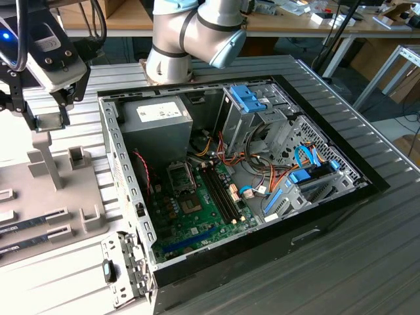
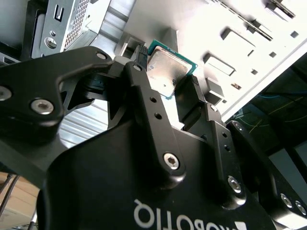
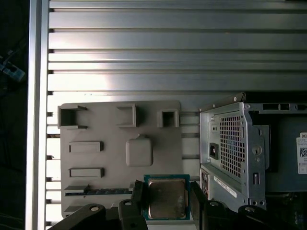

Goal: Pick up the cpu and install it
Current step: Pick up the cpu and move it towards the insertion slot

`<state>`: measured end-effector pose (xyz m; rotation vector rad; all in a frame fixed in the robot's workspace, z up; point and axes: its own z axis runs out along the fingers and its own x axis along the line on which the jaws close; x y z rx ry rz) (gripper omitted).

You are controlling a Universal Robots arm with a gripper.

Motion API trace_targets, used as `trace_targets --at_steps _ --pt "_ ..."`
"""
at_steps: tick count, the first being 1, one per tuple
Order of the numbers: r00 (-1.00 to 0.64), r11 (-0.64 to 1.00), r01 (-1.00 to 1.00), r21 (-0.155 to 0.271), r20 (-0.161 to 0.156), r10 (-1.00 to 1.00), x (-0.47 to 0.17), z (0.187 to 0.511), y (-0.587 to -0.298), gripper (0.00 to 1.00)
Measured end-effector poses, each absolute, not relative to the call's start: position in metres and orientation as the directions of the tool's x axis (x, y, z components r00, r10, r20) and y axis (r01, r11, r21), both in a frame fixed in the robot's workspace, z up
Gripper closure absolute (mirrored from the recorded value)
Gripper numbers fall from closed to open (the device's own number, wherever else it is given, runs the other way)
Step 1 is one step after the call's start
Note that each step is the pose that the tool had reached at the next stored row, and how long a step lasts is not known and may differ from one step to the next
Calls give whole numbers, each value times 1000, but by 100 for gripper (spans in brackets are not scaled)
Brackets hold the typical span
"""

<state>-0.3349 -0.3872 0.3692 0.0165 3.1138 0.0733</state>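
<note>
Cpu (image 3: 167, 198) is picked up. We see the gripper (image 3: 166, 194) clenched on two of its sides, holding it over the grey tray (image 3: 96, 129), just beside the case (image 1: 315, 197). We think putting it in the socket (image 1: 178, 176) is not yet done. It lies flat, shiny top up. It is square, so no side is longer.

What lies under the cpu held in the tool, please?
Below the cpu, clamped in the tool, lies the grey fixture plate on the ribbed table. The plate's patch directly beneath the cpu is covered.
</note>
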Motion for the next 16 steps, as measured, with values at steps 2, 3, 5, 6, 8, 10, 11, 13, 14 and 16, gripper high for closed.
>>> trace_targets --at_steps 2,3,5,6,8,10,11,13,14,16 --pt "-1000 999 10 47 -27 11 -334 369 -387 53" --pt "-1000 999 10 47 -27 11 -334 369 -387 53" --pt "-1000 999 10 47 -27 11 -333 369 -387 53" --pt "-1000 999 10 47 -27 11 -333 369 -387 53" --pt "-1000 999 10 47 -27 11 -332 369 -387 53" --pt "-1000 999 10 47 -27 11 -331 369 -387 53" --pt "-1000 999 10 47 -27 11 -331 369 -387 53" --pt "-1000 999 10 47 -27 11 -330 369 -387 53" --pt "-1000 999 10 47 -27 11 -329 369 -387 53" --pt "-1000 999 10 47 -27 11 -328 369 -387 53"
